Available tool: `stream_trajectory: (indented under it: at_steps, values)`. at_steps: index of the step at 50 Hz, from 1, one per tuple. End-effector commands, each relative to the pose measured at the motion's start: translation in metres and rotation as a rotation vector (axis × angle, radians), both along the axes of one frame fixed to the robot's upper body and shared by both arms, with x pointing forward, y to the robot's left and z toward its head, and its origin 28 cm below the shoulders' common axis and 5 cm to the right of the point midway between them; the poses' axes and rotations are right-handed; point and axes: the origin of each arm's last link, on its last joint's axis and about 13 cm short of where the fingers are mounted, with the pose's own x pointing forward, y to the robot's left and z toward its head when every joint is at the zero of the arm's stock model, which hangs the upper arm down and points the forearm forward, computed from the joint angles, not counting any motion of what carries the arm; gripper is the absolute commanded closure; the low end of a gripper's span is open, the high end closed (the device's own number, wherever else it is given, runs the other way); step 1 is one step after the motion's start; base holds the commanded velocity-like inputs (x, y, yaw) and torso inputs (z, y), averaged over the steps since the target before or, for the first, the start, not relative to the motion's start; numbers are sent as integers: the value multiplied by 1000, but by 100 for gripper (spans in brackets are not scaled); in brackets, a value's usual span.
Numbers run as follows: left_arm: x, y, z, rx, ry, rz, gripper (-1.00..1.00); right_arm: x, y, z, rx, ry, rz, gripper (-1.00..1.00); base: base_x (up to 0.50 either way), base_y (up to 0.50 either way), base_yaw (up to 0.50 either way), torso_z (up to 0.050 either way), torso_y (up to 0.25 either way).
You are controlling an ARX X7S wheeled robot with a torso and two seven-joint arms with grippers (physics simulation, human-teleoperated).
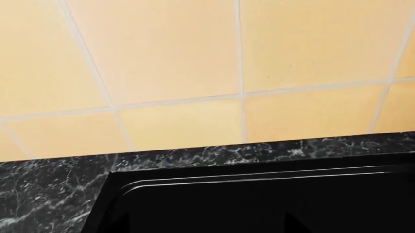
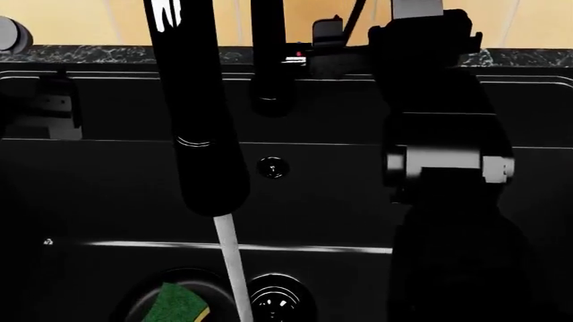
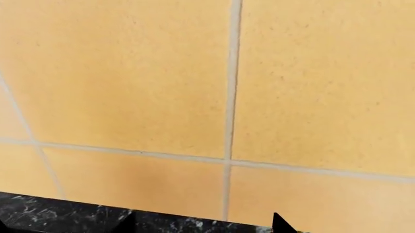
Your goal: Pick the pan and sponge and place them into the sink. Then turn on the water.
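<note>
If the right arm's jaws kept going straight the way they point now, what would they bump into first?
Probably the orange tiled wall, just above the black marbled countertop strip; nothing else shows in front, though depth is unclear.

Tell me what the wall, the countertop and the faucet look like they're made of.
The wall looks like matte yellow-orange ceramic tile, going by its pale grout lines. The countertop looks like polished black marble or an imitation, given its white veining. The faucet seems to be glossy black coated metal or plastic, since it shows sharp white highlights; as this is a simulator render, all are guesses.
</note>
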Motion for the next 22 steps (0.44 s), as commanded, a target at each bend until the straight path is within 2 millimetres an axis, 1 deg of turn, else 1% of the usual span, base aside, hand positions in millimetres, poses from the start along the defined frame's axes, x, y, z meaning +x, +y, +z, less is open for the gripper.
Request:
stream_trajectory:
  at_steps: [1, 11, 22]
  values:
    - [1, 0, 0, -31, -6, -45, -100, -1, -6, -4, 0, 16, -30, -100, 0, 0, 0, 0, 0]
    - [1, 1, -1, -37, -7, -43, -100, -1, -13, -5, 3, 19, -56, -100, 0, 0, 0, 0, 0]
    - [1, 3, -3, -35, 2, -39, -100, -1, -15, -5, 44, 9, -49, -100, 0, 0, 0, 0, 0]
